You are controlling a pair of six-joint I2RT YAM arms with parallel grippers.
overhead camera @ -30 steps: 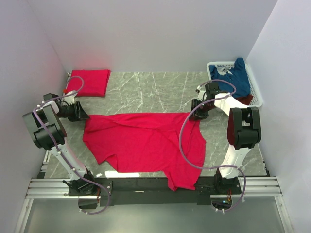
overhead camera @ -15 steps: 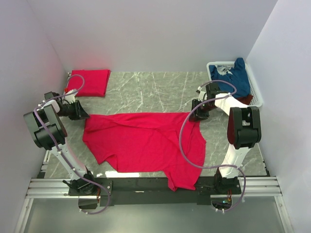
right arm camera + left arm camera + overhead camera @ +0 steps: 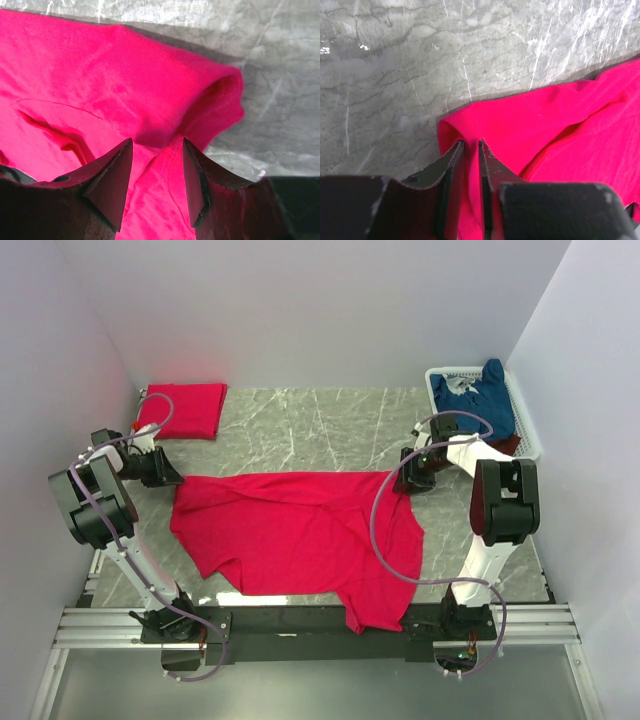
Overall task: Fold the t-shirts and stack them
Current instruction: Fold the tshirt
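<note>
A bright red t-shirt lies spread and rumpled across the marble table, one part hanging over the near edge. At its far-left corner my left gripper sits low; in the left wrist view its jaws stand narrow, closing around a fold of the red cloth. My right gripper is at the shirt's far-right corner. In the right wrist view it is open, jaws wide apart over the rolled sleeve hem, gripping nothing. A folded red t-shirt lies at the back left.
A white basket at the back right holds a navy t-shirt and a darker red one. Walls close in on the left, back and right. Bare marble shows between the folded shirt and the basket.
The left jaws have narrowed onto the shirt's corner. The right jaws have widened and that gripper has backed slightly to the right. The shirt has barely shifted.
</note>
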